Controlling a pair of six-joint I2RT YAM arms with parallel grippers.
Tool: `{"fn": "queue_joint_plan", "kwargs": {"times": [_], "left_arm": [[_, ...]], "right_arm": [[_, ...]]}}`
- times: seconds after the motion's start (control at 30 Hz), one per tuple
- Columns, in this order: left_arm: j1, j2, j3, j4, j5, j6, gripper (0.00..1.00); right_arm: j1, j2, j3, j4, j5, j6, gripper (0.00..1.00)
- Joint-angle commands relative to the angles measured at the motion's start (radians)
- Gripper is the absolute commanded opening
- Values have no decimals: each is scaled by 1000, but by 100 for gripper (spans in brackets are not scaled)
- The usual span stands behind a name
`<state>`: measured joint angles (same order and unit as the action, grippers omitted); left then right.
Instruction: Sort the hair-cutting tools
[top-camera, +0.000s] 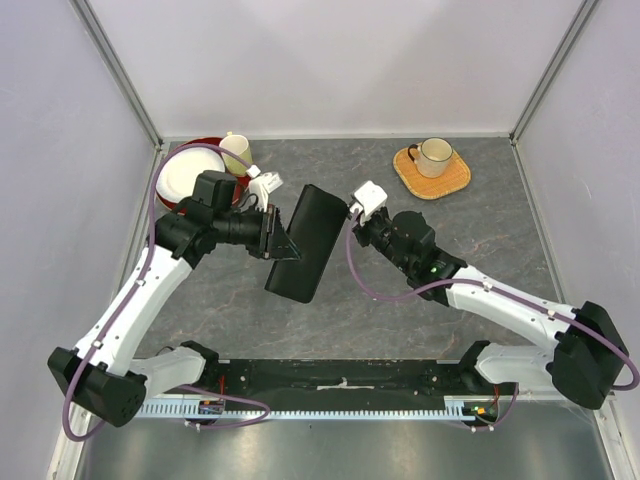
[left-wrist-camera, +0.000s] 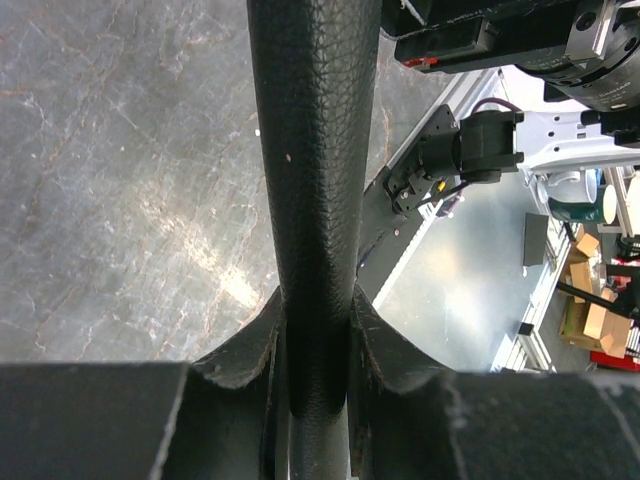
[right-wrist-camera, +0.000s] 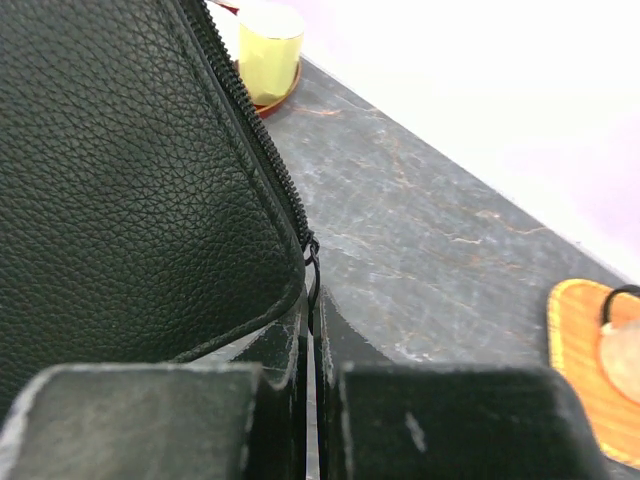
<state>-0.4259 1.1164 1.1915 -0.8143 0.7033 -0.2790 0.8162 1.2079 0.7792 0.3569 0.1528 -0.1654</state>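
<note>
A black zip case (top-camera: 308, 243) is held between my two arms at the middle of the table, tilted on its edge. My left gripper (top-camera: 278, 240) is shut on the case's left edge, and the left wrist view shows the leather edge (left-wrist-camera: 315, 150) clamped between my left gripper's (left-wrist-camera: 318, 330) two fingers. My right gripper (top-camera: 352, 218) is at the case's upper right corner. In the right wrist view my right gripper (right-wrist-camera: 313, 320) is shut on the small zipper pull (right-wrist-camera: 313, 275) at the corner of the case (right-wrist-camera: 120, 170). The hair-cutting tools are out of view.
A white bowl on a red plate (top-camera: 190, 170) and a pale yellow cup (top-camera: 236, 150) stand at the back left. A mug on a woven coaster (top-camera: 432, 170) stands at the back right. Grey walls close in the table on three sides.
</note>
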Motion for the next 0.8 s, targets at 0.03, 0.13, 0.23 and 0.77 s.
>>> {"fn": "queue_joint_plan", "kwargs": {"times": [0.03, 0.13, 0.23, 0.77], "left_arm": [[-4, 19, 59, -36, 68, 96, 2], [-7, 31, 53, -36, 73, 101, 2], [-16, 46, 54, -37, 67, 100, 2], [-88, 57, -29, -26, 15, 107, 2]], "right_arm": [[-74, 13, 146, -10, 37, -192, 0], [-107, 21, 192, -39, -19, -239, 0], [-123, 35, 239, -64, -42, -344, 0], [-233, 47, 541, -452, -372, -631, 0]]}}
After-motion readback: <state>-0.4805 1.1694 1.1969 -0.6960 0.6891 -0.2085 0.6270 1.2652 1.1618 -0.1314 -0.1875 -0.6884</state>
